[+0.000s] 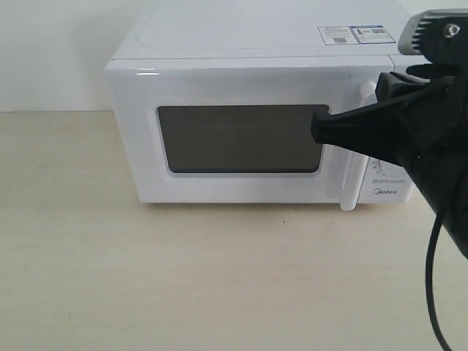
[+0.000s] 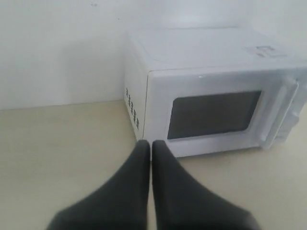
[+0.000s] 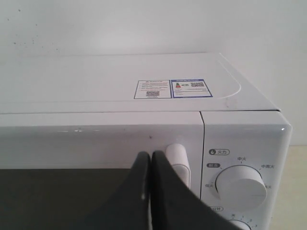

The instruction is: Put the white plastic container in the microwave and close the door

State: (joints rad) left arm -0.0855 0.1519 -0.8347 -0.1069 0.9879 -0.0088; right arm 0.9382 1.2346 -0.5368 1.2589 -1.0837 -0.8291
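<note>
The microwave point(image 1: 234, 29) stands at the table's point(image 1: 183, 278) 12 o'clock, its door point(image 1: 234, 88) shut (the dark window point(image 1: 241, 139) hides the inside). The right end effector point(image 1: 318, 128), closed and empty, is at the window's 3 o'clock edge, beside the handle point(image 3: 178, 160). The left end effector point(image 2: 151, 146), also closed, hovers over the table.

microwave point(image 1: 248, 88) front: midea | dial point(image 3: 241, 186): 火力, 中火 | top stickers point(image 3: 172, 88): unreadable

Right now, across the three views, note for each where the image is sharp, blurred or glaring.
Exterior view: a small glare streak on the microwave, top front edge; the right gripper is dark, but its details show. Left wrist view: soft and washed out, the left gripper blurred. Right wrist view: sharpest, sticker and dial print defined, though the gripper up close is blurred.
</note>
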